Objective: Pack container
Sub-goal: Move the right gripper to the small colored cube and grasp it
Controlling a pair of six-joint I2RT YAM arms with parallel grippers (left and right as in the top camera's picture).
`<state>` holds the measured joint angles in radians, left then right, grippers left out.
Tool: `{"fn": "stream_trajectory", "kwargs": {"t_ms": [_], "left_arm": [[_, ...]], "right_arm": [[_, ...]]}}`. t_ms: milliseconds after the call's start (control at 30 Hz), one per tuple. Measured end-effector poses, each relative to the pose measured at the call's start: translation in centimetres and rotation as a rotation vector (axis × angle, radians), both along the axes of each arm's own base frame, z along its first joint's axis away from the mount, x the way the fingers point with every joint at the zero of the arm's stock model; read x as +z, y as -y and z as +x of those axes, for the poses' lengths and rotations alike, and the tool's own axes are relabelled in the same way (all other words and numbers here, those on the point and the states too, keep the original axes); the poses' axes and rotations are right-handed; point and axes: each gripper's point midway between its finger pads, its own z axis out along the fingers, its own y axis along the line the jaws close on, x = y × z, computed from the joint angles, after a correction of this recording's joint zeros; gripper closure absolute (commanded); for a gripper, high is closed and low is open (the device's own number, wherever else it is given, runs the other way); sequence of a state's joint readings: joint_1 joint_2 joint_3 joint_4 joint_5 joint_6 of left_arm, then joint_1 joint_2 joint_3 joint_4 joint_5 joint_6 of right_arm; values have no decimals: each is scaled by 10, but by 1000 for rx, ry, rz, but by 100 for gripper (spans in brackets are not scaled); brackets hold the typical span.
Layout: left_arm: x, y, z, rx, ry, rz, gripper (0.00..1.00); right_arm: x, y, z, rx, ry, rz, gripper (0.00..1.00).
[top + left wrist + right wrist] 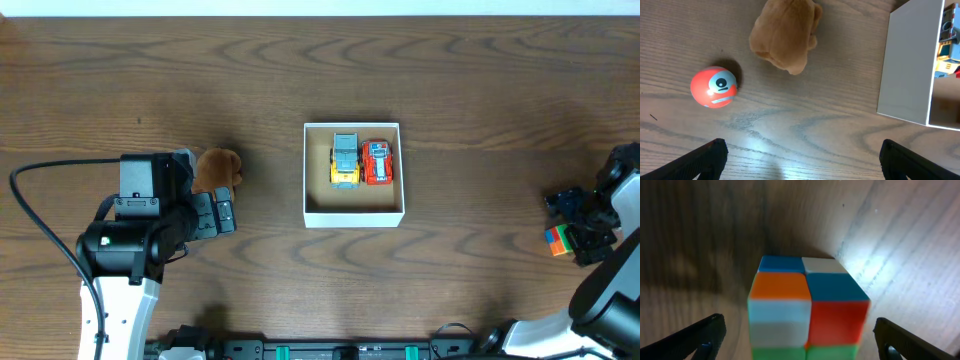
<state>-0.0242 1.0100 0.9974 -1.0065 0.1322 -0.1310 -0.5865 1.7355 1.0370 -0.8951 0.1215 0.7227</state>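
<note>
The container [353,212], a shallow white box with a tan floor, sits mid-table and holds a yellow-grey toy car [344,159] and a red toy car [377,162]. Its white wall shows in the left wrist view [905,65]. A brown plush toy [218,169] lies left of it, also in the left wrist view [785,35], next to an orange ball with a face [714,86]. My left gripper [800,160] is open, just short of the plush and ball. My right gripper [800,340] is open around a multicoloured puzzle cube [807,307], seen at the far right overhead [556,240].
The table is dark wood grain [450,60]. The left arm's black cable [40,225] loops at the left edge. The right arm [610,280] fills the lower right corner.
</note>
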Motion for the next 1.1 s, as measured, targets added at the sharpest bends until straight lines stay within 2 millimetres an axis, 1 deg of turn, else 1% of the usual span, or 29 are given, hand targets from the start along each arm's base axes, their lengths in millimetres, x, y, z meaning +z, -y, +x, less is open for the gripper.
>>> {"fn": "stream_trajectory", "kwargs": {"t_ms": [67, 200, 267, 567, 667, 800, 900, 1000, 1100], "left_arm": [[0, 0, 0, 0, 0, 0, 2], [0, 0, 0, 0, 0, 0, 2], [0, 0, 0, 0, 0, 0, 2], [0, 0, 0, 0, 0, 0, 2], [0, 0, 0, 0, 0, 0, 2], [0, 0, 0, 0, 0, 0, 2], [0, 0, 0, 0, 0, 0, 2], [0, 0, 0, 0, 0, 0, 2], [0, 0, 0, 0, 0, 0, 2]], "right_arm": [[-3, -1, 0, 2, -8, 7, 7], [-8, -2, -2, 11, -23, 18, 23], [-8, -2, -2, 11, -23, 18, 26], [-8, -2, -2, 28, -25, 21, 53], [-8, -2, -2, 45, -28, 22, 52], [-8, -5, -5, 98, -42, 43, 54], [-8, -6, -4, 135, -39, 54, 67], [-6, -10, -1, 178, -34, 61, 67], [0, -24, 10, 257, -7, 61, 67]]}}
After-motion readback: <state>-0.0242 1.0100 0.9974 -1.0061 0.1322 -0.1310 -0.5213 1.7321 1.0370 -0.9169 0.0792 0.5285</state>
